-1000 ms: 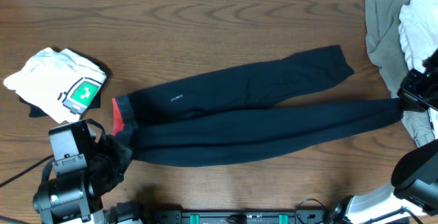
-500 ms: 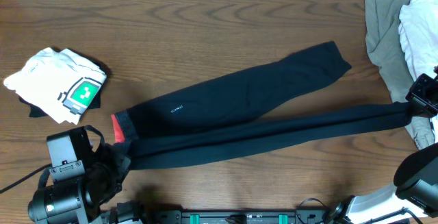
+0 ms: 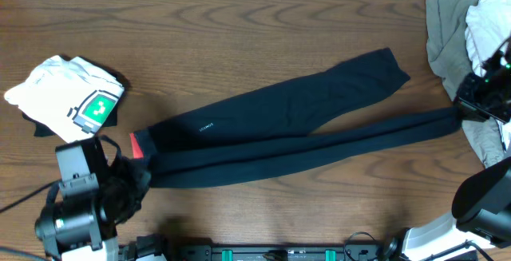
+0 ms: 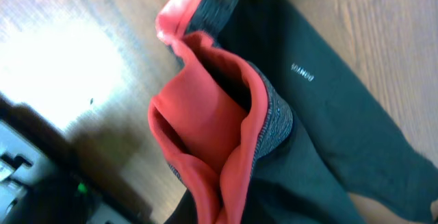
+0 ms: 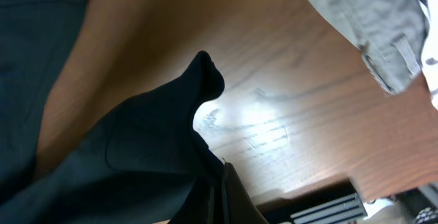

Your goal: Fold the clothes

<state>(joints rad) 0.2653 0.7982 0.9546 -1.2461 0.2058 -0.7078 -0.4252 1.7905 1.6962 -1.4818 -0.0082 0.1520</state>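
Observation:
The clothes, dark navy trousers [image 3: 279, 117], lie stretched across the table. One leg angles up to the back right. The other leg is pulled taut between my two grippers. My left gripper [image 3: 132, 173] is shut on the grey, red-orange edged waistband [image 4: 205, 114] at the left front; its fingers are hidden under the cloth in the left wrist view. The small white logo [image 4: 301, 73] shows near the waist. At the right, my right gripper [image 3: 467, 111] is shut on the cuff [image 5: 198, 80] of the taut leg, held well above the wood.
A folded white shirt with a green square print [image 3: 76, 97] lies at the left. A heap of grey-beige and white garments [image 3: 459, 45] fills the back right corner, close behind my right gripper. Dark hardware [image 3: 279, 253] lines the table's front edge.
The near trouser leg has been pulled straighter and narrower, closer to the other leg. My right gripper has shifted back and a little left with the cuff. The left gripper has barely moved.

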